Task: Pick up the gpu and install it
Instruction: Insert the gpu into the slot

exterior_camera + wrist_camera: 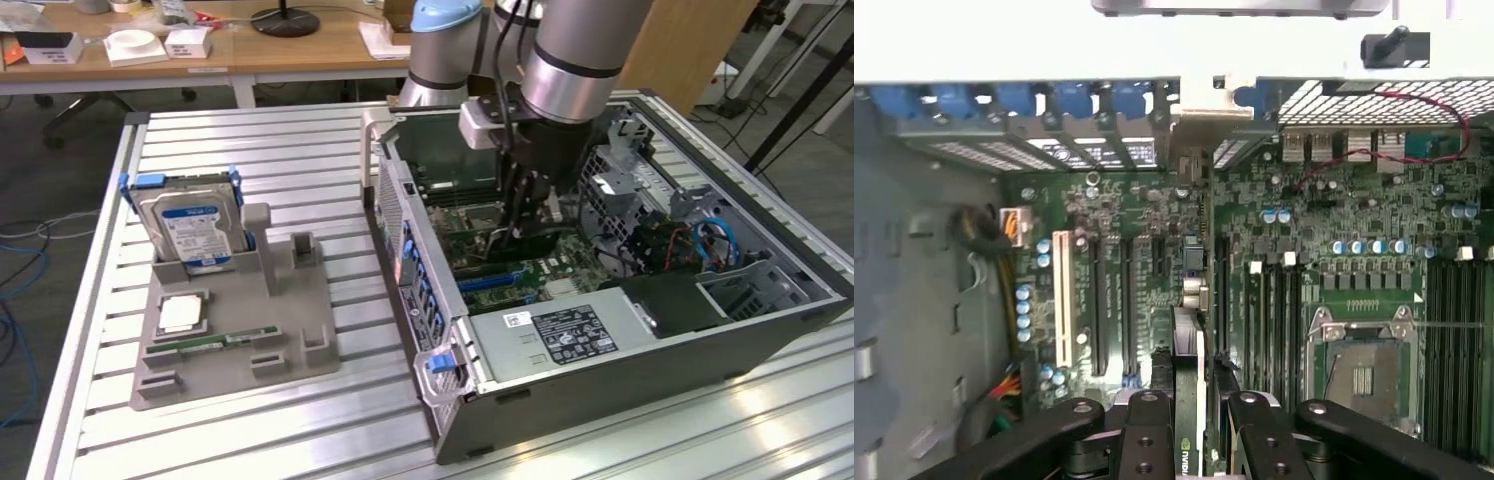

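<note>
In the wrist view the gpu point(1192, 350) stands edge-on between my fingers point(1144, 440), over the green motherboard point(1304, 230). Its silver end bracket point(1199, 115) reaches the rear slot openings of the case. The card lines up along a long black expansion slot point(1216, 300), and I cannot tell whether it is seated. My gripper point(1192, 445) is shut on the gpu. In the exterior view the gripper point(531, 225) reaches down inside the open computer case point(441, 330), close to the motherboard.
A grey parts fixture point(300, 300) lies at the exterior view's left, holding an upright hard drive point(194, 228), a processor point(180, 312) and a memory stick point(214, 343). Inside the case are a white slot point(1063, 300), the processor socket point(1364, 375) and a labelled power supply point(567, 335).
</note>
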Tool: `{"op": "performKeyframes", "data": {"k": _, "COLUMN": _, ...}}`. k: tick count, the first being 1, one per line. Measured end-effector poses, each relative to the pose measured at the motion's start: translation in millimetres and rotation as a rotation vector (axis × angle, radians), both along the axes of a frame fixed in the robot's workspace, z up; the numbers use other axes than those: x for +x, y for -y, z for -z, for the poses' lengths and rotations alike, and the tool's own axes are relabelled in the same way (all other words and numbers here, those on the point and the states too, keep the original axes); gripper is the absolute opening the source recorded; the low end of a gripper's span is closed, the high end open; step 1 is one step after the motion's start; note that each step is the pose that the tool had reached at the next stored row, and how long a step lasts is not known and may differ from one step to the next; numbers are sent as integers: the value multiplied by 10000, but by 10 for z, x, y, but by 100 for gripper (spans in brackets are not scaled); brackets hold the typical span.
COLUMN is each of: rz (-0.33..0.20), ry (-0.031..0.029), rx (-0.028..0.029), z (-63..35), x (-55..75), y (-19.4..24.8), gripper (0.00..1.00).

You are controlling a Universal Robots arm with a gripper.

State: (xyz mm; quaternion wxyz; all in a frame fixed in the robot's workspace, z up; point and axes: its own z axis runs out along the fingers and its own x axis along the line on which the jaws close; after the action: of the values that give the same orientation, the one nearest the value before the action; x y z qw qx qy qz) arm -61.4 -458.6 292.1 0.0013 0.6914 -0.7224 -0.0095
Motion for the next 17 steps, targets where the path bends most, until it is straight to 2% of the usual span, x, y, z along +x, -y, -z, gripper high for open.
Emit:
{"op": "performKeyframes", "data": {"k": 2, "rz": 19, "ry": 3, "rx": 1, "z": 37, "x": 0, "y": -15, "gripper": 26}}
{"op": "performKeyframes", "data": {"k": 8, "rz": 30, "ry": 1, "rx": -1, "z": 159, "x": 1, "y": -10, "gripper": 26}}
{"op": "performKeyframes", "data": {"k": 10, "rz": 31, "ry": 0, "rx": -3, "z": 195, "x": -2, "y": 46, "gripper": 26}}
{"op": "performKeyframes", "data": {"k": 17, "rz": 30, "ry": 1, "rx": 1, "z": 233, "x": -36, "y": 41, "gripper": 26}}
